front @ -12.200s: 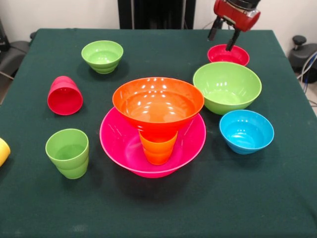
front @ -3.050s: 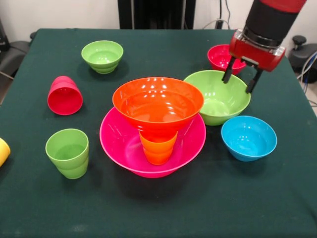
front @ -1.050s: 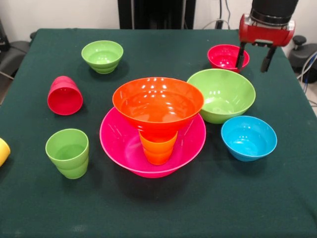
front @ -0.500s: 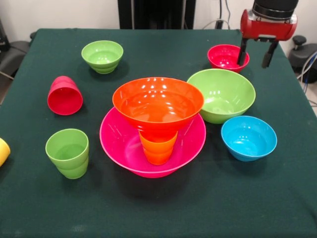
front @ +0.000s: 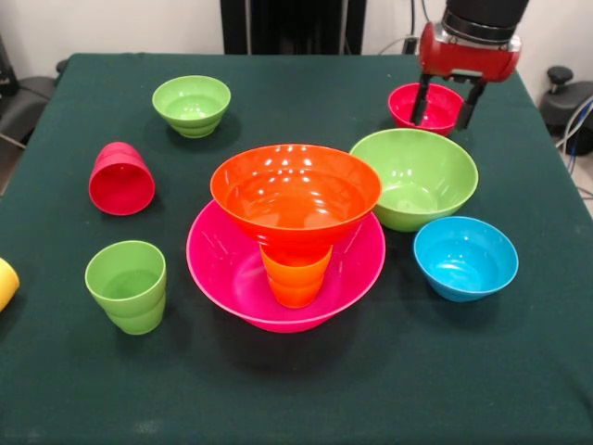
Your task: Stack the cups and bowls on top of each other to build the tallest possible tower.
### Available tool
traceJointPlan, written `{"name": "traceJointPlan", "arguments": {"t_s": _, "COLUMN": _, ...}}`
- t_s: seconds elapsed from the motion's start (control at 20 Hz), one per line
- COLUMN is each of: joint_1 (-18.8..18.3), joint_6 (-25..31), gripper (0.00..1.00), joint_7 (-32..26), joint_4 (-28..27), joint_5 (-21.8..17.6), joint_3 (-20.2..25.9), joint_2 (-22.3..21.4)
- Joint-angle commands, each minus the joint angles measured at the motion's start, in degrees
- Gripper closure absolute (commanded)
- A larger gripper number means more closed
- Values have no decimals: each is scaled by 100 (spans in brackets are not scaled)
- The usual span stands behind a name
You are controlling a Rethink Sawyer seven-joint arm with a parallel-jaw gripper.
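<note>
The tower stands mid-table: a very large pink bowl holds an upright orange cup, and a large orange bowl rests on that cup. A large green bowl sits to its right, a small blue bowl in front of that, a small red bowl behind it. My gripper is open and empty, its fingers straddling the small red bowl's right part. A small green bowl is far left. A red cup lies tipped, a green cup stands upright, a yellow cup shows at the left edge.
The dark green table has its right edge close to the gripper. Cables and a black chair base lie beyond that edge. The robot's black pedestal stands at the far side.
The gripper rose from over the large green bowl's far rim, moved back, and has now shifted left to hang over the small red bowl. The large green bowl has shifted slightly right; the other bowls and cups have not moved.
</note>
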Motion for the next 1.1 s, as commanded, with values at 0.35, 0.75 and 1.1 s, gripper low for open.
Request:
{"name": "traceJointPlan", "arguments": {"t_s": 0.35, "joint_1": -39, "joint_6": -96, "gripper": 0, "joint_7": -84, "joint_4": 151, "joint_5": -215, "joint_3": 35, "joint_2": 498}}
{"name": "traceJointPlan", "arguments": {"t_s": 0.75, "joint_1": 9, "joint_6": -19, "gripper": 0, "joint_7": -82, "joint_4": -12, "joint_5": -106, "joint_3": 94, "joint_2": 624}}
{"name": "traceJointPlan", "arguments": {"t_s": 1.1, "joint_1": 65, "joint_6": -22, "gripper": 0, "joint_7": -29, "joint_4": -155, "joint_5": -85, "joint_3": 86, "joint_2": 780}}
